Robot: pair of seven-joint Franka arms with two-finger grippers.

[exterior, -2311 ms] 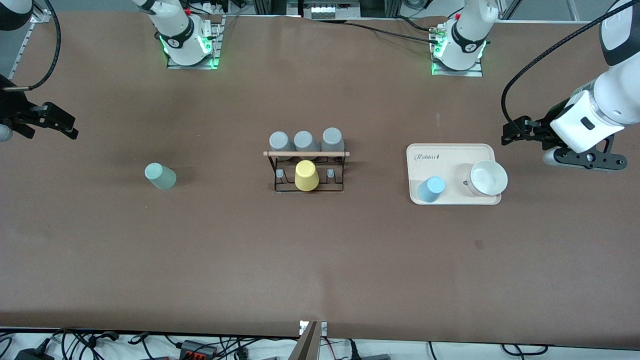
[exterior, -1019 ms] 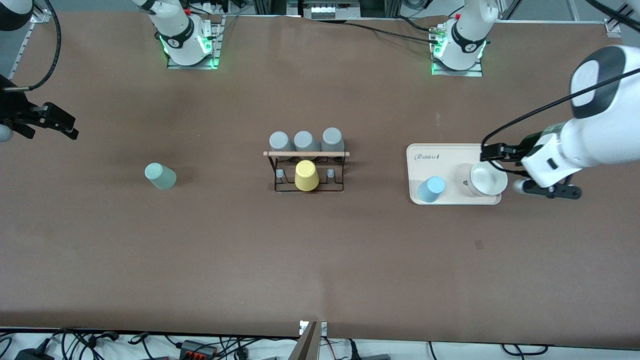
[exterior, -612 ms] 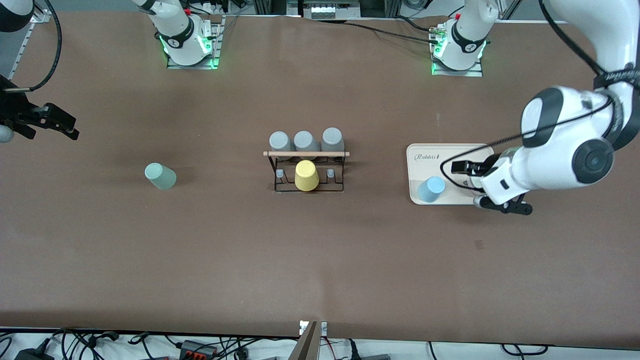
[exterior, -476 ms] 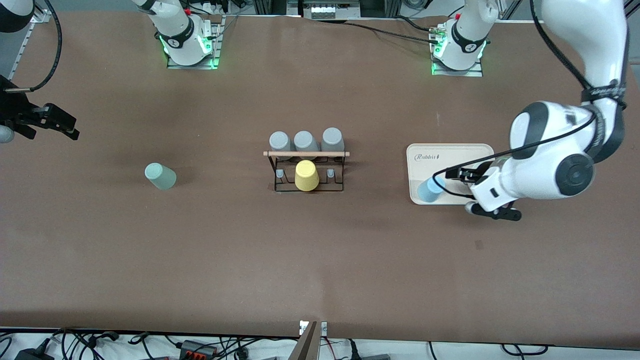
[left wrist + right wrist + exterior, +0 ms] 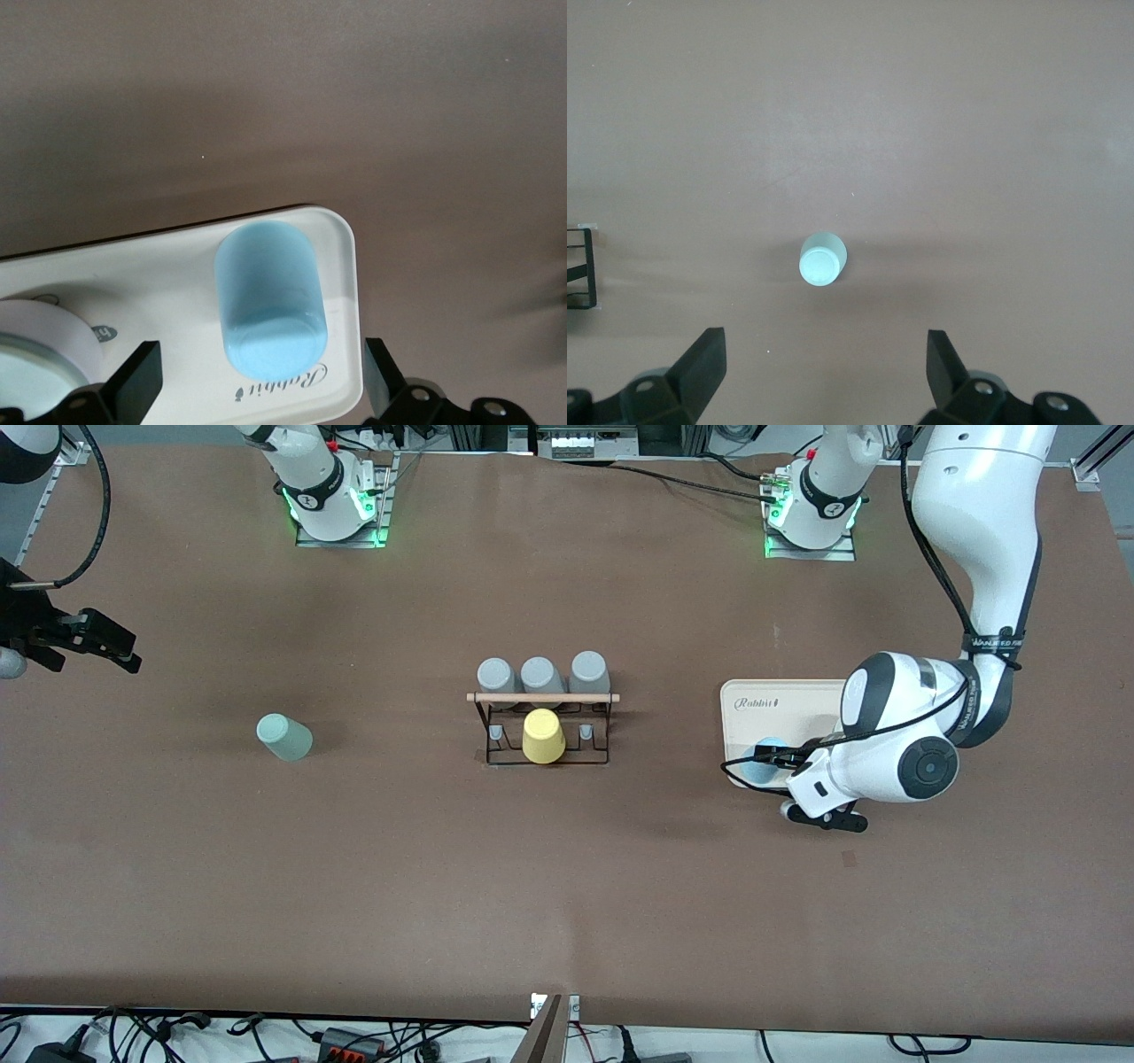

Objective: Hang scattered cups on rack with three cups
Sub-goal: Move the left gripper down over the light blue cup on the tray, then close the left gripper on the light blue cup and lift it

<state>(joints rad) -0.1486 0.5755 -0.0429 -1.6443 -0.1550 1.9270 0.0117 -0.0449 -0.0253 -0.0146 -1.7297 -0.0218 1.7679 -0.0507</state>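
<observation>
Since the earlier frames the left arm has swung in from its end of the table and come down low, so that the left gripper (image 5: 769, 759) now hangs over the tray (image 5: 771, 695), right at the light blue cup (image 5: 772, 745). Its fingers (image 5: 133, 385) stand wide apart, one on each side of the cup in the left wrist view, and not yet touching it as far as that view shows. Nothing else on the table has shifted.

Nearest the front camera among the table's things is that light blue cup (image 5: 268, 299), upside down on the tray's corner nearest the camera and toward the rack. Beside it on the tray, toward the left arm's end, sits the white bowl-like cup (image 5: 40, 350) — hidden under the arm in the front view and only partly seen by the wrist camera.

A little farther from the camera, mid-table, stands the black wire rack (image 5: 544, 731) with its wooden rod (image 5: 542, 698) across the top. A yellow cup (image 5: 542, 736) sits upside down on the middle peg of the row nearer the camera, and three grey cups (image 5: 539, 675) fill the farther row.

The pale mint green cup (image 5: 283, 737) stands upside down on the bare table toward the right arm's end, well apart from the rack.

Over that end's edge the right gripper (image 5: 80, 640) waits — jaws wide, holding nothing, with the mint cup (image 5: 823, 258) below and ahead of it
</observation>
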